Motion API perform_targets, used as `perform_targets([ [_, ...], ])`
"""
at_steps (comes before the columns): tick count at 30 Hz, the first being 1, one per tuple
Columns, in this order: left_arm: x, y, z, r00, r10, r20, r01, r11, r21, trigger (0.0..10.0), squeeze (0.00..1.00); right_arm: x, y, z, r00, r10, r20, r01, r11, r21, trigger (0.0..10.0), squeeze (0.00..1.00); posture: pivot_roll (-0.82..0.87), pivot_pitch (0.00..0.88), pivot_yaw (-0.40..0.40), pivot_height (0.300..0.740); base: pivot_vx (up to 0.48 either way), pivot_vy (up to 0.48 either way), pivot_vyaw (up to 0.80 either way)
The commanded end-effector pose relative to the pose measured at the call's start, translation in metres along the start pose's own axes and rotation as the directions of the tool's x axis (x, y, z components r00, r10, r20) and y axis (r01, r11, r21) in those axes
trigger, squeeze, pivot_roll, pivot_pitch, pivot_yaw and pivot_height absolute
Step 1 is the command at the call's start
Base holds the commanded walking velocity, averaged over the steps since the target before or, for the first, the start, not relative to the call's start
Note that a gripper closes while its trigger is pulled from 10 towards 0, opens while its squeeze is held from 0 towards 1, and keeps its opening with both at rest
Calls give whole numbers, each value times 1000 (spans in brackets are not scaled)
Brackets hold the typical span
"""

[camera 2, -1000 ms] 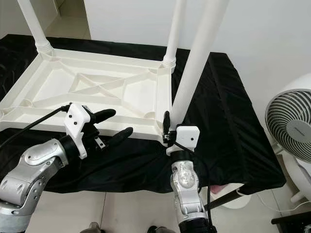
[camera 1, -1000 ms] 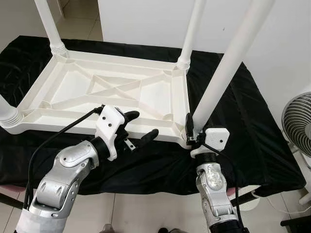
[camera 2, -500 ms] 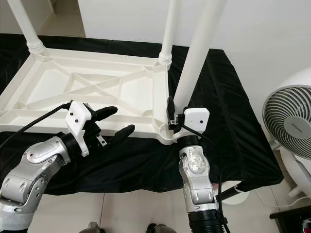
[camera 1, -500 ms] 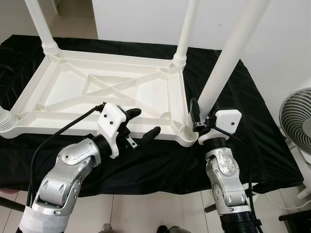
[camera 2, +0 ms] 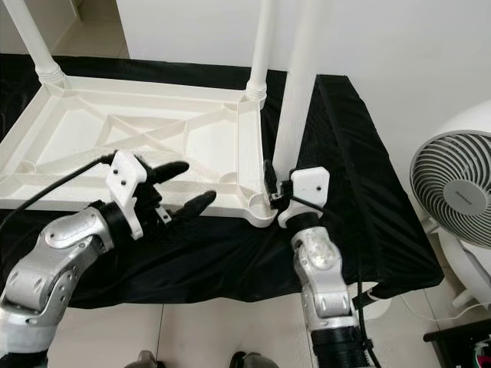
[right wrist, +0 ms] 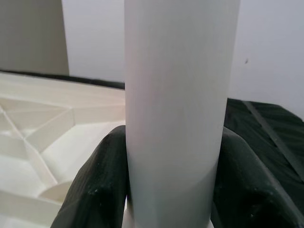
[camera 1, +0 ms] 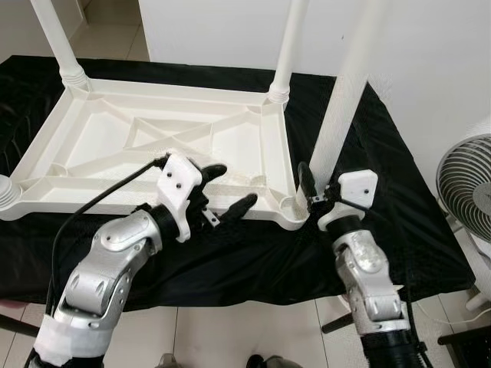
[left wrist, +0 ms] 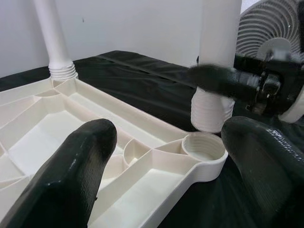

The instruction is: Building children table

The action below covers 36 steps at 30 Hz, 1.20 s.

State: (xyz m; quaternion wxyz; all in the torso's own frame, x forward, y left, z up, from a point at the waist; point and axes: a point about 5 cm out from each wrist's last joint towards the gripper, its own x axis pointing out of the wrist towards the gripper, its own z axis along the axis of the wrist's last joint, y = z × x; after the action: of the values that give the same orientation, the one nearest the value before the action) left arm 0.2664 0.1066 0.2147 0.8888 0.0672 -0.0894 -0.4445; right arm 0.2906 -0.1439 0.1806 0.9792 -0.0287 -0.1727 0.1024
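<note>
Left eye view: right hand (camera 1: pixel 311 193) clamping upright leg (camera 1: pixel 343 100), top cropped, beside socket (left wrist: pixel 203 145); left hand (camera 1: pixel 224 190) spread empty.

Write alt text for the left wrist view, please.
Between the open left gripper's blurred black fingers, the upturned white tabletop shows an unfilled corner socket; the right gripper holds a white leg just behind it.
</note>
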Motion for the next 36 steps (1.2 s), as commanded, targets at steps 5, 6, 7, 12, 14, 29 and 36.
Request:
perform_targets([
  [5, 19, -10, 4, 992, -117, 46, 121, 988, -99, 10000, 0, 5, -2, -3, 994, 104, -27, -104, 995, -12, 10000, 0, 150, 105, -66, 740, 0, 0, 0],
  [6, 27, -11, 4, 989, -132, 61, 139, 981, -138, 10000, 1000, 7, -1, -3, 990, 137, -30, -138, 990, -17, 10000, 0, 148, 100, -64, 740, 0, 0, 0],
  [7, 38, -7, 5, 991, -116, 62, 126, 973, -191, 10000, 1000, 9, 1, -3, 985, 168, -29, -169, 986, -14, 10000, 0, 134, 83, -55, 740, 0, 0, 0],
  [12, 54, -2, 11, 991, -116, 67, 130, 949, -287, 10000, 698, 10, 3, -2, 977, 211, -32, -211, 977, -4, 10000, 0, 127, 76, -50, 740, 0, 0, 0],
  [14, 59, 1, 17, 989, -127, 80, 146, 942, -302, 10000, 0, 10, 3, -2, 974, 226, -34, -226, 974, -3, 10000, 0, 121, 65, -45, 740, 0, 0, 0],
  [29, 89, 12, 45, 978, -184, 103, 209, 912, -354, 10000, 0, 11, 17, -4, 923, 381, -49, -381, 924, 18, 10000, 0, 99, 15, -24, 740, 0, 0, 0],
  [36, 96, 13, 55, 977, -170, 129, 207, 907, -367, 10000, 0, 11, 24, -7, 911, 409, -52, -407, 912, 38, 10000, 0, 100, 0, -24, 740, 0, 0, 0],
])
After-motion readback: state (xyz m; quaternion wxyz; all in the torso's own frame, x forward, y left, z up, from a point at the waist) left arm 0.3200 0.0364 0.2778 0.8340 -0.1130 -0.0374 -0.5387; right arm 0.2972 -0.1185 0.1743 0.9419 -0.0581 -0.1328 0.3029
